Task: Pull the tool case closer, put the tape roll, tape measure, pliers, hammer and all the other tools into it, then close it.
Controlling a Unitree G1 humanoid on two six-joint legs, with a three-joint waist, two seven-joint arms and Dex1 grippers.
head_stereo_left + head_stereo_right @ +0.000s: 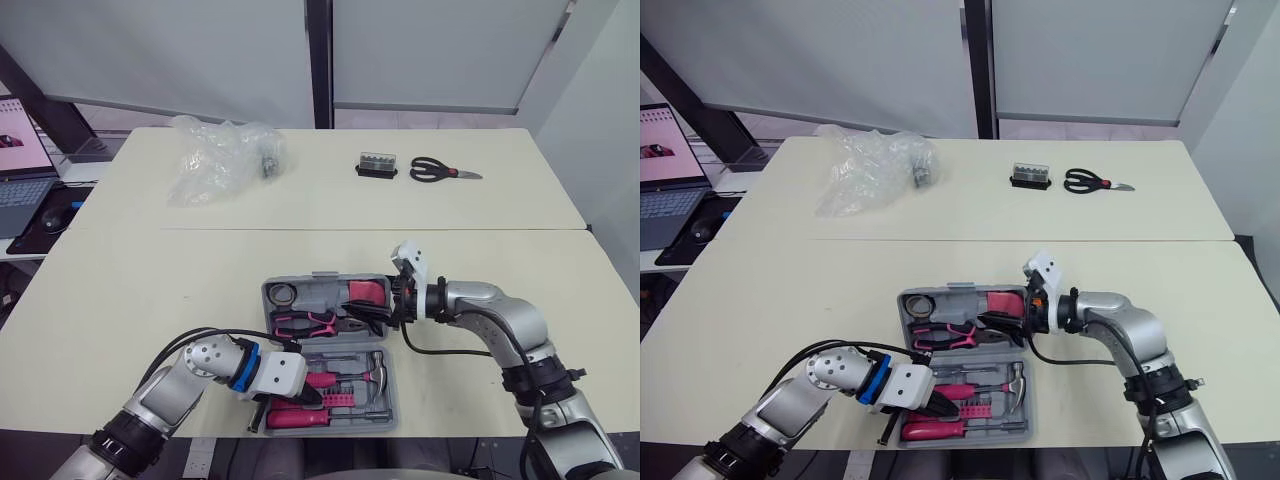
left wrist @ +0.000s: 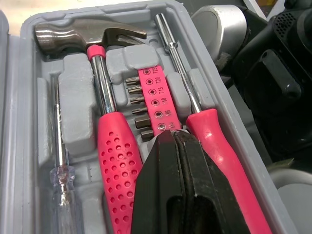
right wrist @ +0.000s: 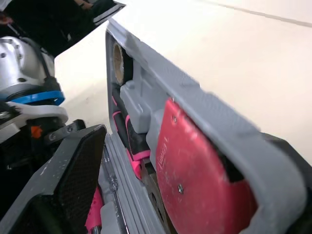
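From the head, the open grey plastic tool case (image 1: 312, 281) sits at the cream worktop's (image 1: 150, 290) near edge; left wrist: the left gripper (image 2: 169, 137), jaws together and empty, over the pink plastic bit strip (image 2: 153, 100), likely seating it; right wrist: the right gripper (image 1: 388, 306), jaws wide astride the lid wall, probably to close it.

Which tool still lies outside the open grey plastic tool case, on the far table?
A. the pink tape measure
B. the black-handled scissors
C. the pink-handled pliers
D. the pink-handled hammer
B: the black-handled scissors lie on the far table, while the open grey plastic tool case already holds the hammer, tape measure and pliers.
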